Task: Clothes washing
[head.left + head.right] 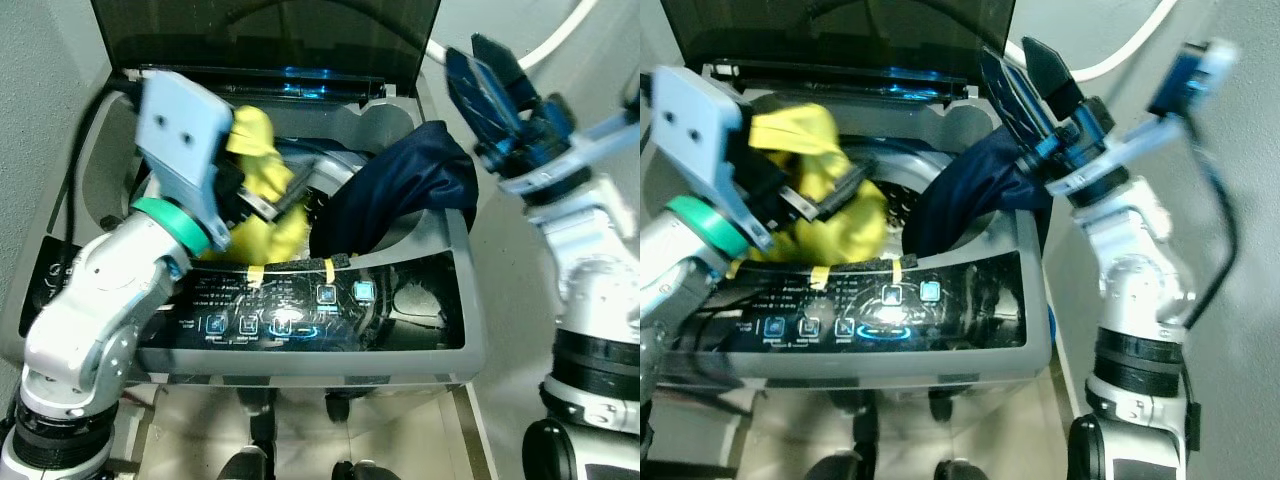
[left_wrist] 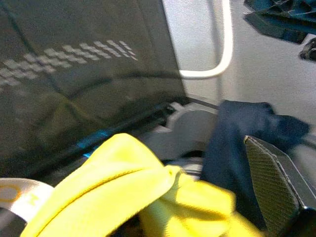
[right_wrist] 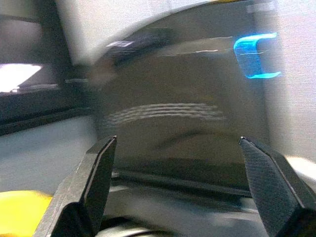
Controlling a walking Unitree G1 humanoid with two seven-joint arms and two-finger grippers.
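Observation:
A top-loading washing machine point(image 1: 430, 330) stands before me with its dark lid point(image 1: 260, 30) raised. My left gripper point(image 1: 288, 196) is over the drum opening, open, with a yellow garment point(image 1: 262, 150) draped over one finger. A dark navy garment point(image 1: 400, 195) hangs over the drum's right rim, partly inside the drum. My right gripper point(image 1: 470, 52) is raised above the machine's right rear corner, just above the navy garment. It is open with nothing between its fingers point(image 3: 94, 177).
The lit control panel point(image 1: 300, 310) runs along the machine's front edge. A white hose point(image 1: 545, 45) curves along the wall behind the right rear corner. Grey walls close in on both sides. My feet point(image 1: 250, 465) stand at the machine's base.

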